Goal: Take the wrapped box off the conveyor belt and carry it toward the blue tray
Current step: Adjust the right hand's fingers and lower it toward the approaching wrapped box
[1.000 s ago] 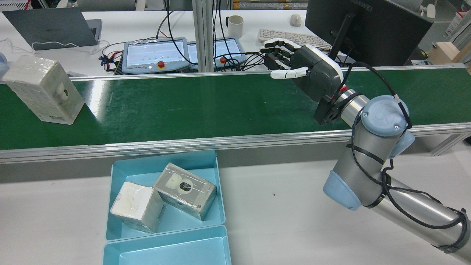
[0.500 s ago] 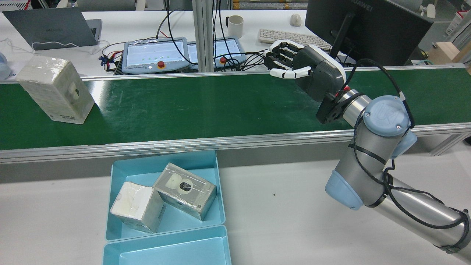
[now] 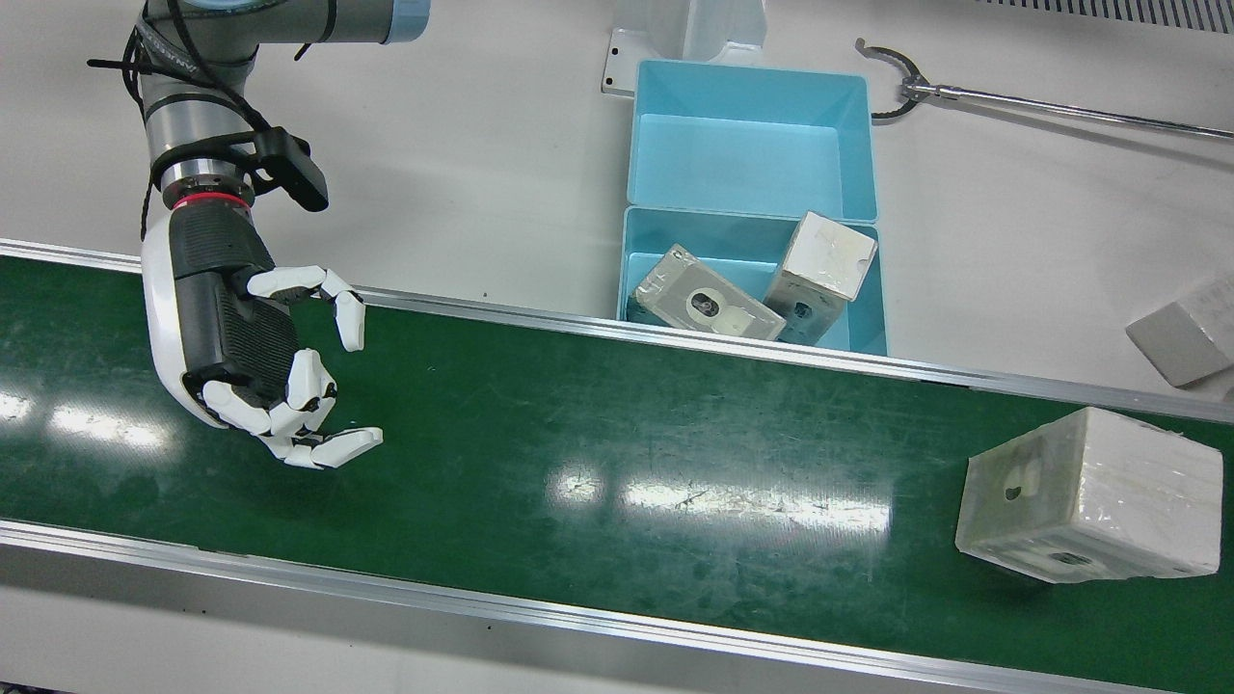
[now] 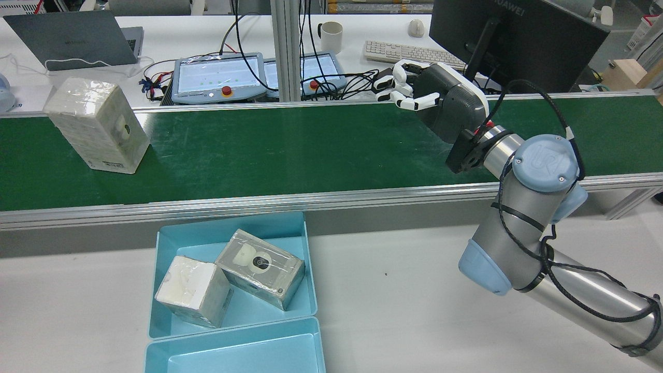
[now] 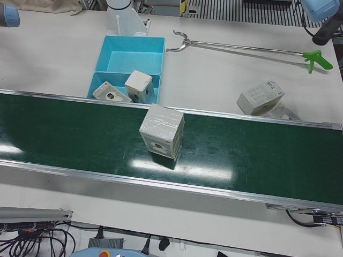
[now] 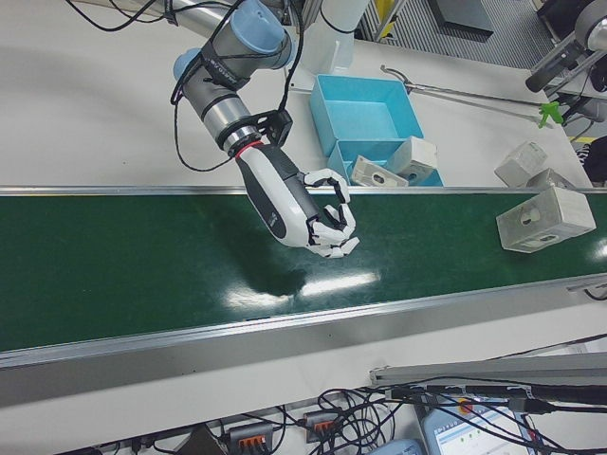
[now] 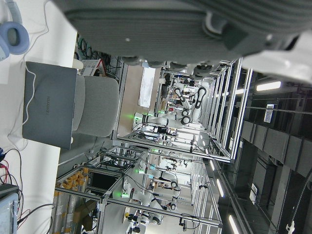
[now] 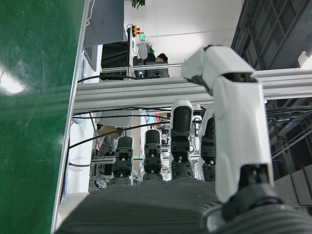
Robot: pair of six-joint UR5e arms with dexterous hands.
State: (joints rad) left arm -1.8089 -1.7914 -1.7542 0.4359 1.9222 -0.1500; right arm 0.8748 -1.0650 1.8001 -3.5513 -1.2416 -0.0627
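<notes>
Standing upright on the green conveyor belt (image 4: 290,150), the wrapped box (image 4: 97,124) sits near the belt's left end in the rear view, a pale block in clear film with a round hole in one face and a printed label low on its side. Nothing touches it. The right hand (image 4: 440,98) hangs over the same belt well apart from the box, toward the opposite end, its palm facing along the belt and its white-tipped fingers (image 3: 318,448) curled loosely inward; it grasps nothing, the fingers parted and relaxed rather than clenched. The front view shows the hand (image 3: 241,347) above the belt's far half, with the box (image 3: 1089,496) at the other end of the frame. Just beside the belt's near rail, on the white table (image 4: 414,290), lies the blue tray (image 4: 310,269), one of two joined compartments; two wrapped boxes (image 4: 228,274) lie tilted inside it, touching each other, and the second compartment (image 3: 752,135) beside it holds nothing. A long reacher tool (image 5: 241,48) with a green handle lies on the table beyond the tray in the left-front view, and another wrapped box (image 5: 260,97) lies on the table near the belt's rail. Across the belt from the tray are two teach pendants (image 4: 248,75), a laptop (image 4: 72,39), a mug (image 4: 331,36) and a keyboard (image 4: 409,52). The left hand appears only as a dark blurred edge in its own camera view, and its state cannot be told.
</notes>
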